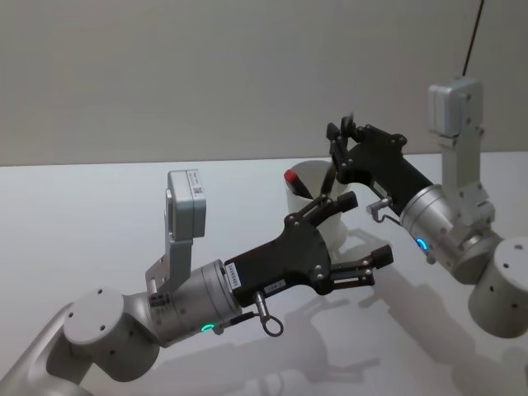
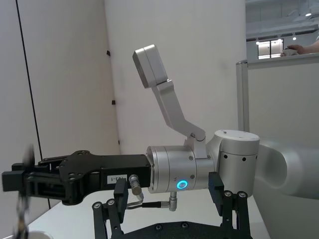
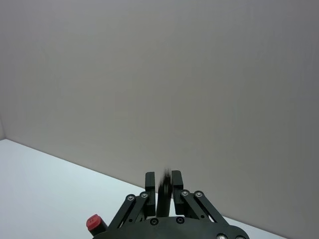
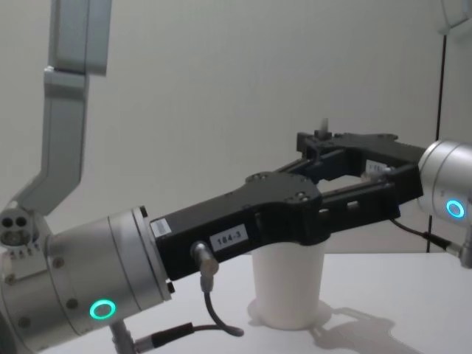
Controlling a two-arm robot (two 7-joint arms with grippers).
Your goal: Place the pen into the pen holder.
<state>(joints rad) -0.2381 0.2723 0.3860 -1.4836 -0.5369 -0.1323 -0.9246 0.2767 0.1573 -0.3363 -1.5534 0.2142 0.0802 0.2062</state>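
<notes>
The pen holder point(image 1: 312, 183), a white paper cup, stands mid-table; the chest view shows it point(image 4: 287, 291) behind my left arm. A red-capped pen point(image 1: 290, 176) leans inside it. My right gripper point(image 1: 339, 132) hovers just above the cup's rim, shut on a thin dark pen point(image 3: 163, 186) that hangs point-down towards the cup. From the left wrist, that pen point(image 2: 22, 201) shows blurred over the cup rim point(image 2: 41, 234). My left gripper point(image 1: 364, 228) is open and holds nothing, close beside the cup on its near right.
The white table point(image 1: 91, 214) runs back to a plain grey wall. My left forearm lies low across the near table in front of the cup. A grey partition point(image 2: 279, 99) stands off to the right arm's side.
</notes>
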